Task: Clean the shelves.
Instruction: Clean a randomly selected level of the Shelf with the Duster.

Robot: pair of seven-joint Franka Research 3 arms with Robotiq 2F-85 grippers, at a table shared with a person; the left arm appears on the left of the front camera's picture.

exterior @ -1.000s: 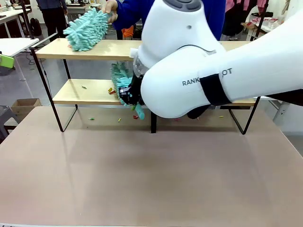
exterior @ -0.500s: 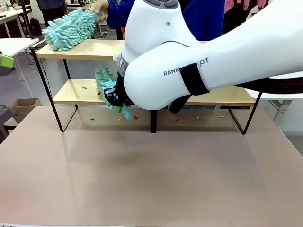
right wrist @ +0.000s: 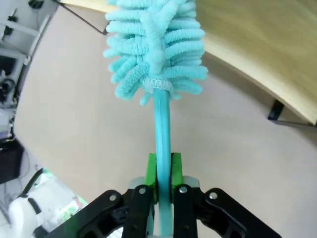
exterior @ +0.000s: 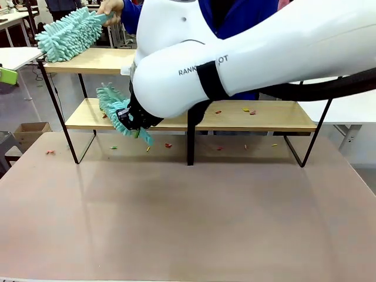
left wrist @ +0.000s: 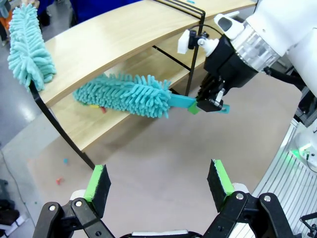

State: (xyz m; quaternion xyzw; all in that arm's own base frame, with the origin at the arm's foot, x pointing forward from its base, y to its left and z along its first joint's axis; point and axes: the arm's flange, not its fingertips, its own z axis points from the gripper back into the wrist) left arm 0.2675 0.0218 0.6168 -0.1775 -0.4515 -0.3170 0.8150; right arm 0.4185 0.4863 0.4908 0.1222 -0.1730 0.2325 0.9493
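Front view is showing the shelves (exterior: 264, 117), two long light wooden boards on a thin black metal frame, standing at the far side of the grey-beige tabletop (exterior: 188, 217). The big white right arm is reaching across from the right side. Its right gripper (exterior: 126, 120) is squeezing tight on the flat handle of a fluffy teal duster (exterior: 110, 101). The soft head of that duster is lying on the left part of the lower board, under the top board. Right wrist view is showing the handle pinched between the two green pads.

A person's hand (exterior: 110, 7) is holding a second fluffy teal duster (exterior: 64, 35) over the left end of the top board.

Small coloured bits (exterior: 249, 110) are lying on the lower board to the right of the black middle post, and more are lying on the tabletop under the shelves.

Left wrist view is showing the left gripper (left wrist: 158, 181) hanging above the tabletop with its fingers spread wide and nothing between them.
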